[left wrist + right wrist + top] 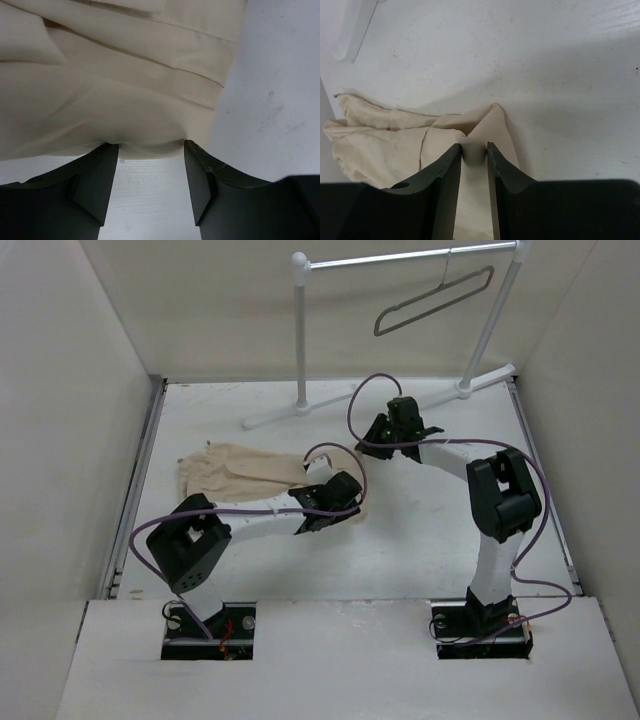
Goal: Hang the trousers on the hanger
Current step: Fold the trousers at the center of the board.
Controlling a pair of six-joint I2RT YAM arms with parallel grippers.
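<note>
Left wrist: left fingers [92,190] spread, tips touching the trousers [115,95]

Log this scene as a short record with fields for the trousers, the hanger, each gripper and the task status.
trousers: beige trousers, lying crumpled on the table, left of centre
hanger: grey hanger, bare, hanging on the white rack at the back
left gripper: left gripper open, fingertips at the trousers' edge, not closed on cloth
right gripper: right gripper open by a narrow gap, at the trousers
task status: trousers not yet on the hanger
</note>
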